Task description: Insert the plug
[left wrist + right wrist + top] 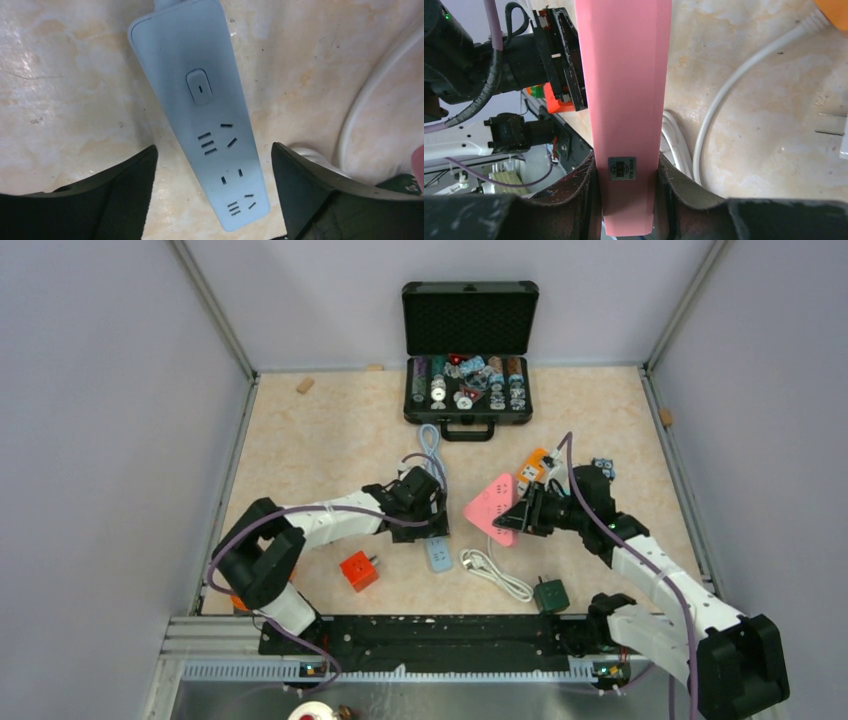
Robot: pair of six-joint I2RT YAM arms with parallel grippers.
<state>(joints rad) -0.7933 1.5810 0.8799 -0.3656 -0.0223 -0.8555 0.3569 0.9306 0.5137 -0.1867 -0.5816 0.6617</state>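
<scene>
Bare worktop lay open at far left. Room around the left end effector was tight: the blue power strip lay between its spread fingers, the white cable and pink power strip close on its right.

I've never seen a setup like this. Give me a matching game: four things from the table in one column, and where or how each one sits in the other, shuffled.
Things:
1. pink power strip
2. pale blue power strip
3. black case
4. orange cube

Places or states:
A. open at the table's far edge
B. lying flat on the table between the open left jaws
C. sitting loose on the table near the left arm
D. clamped in the right jaws

Pairs: 1-D, 2-B, 3-A, 4-C
</scene>
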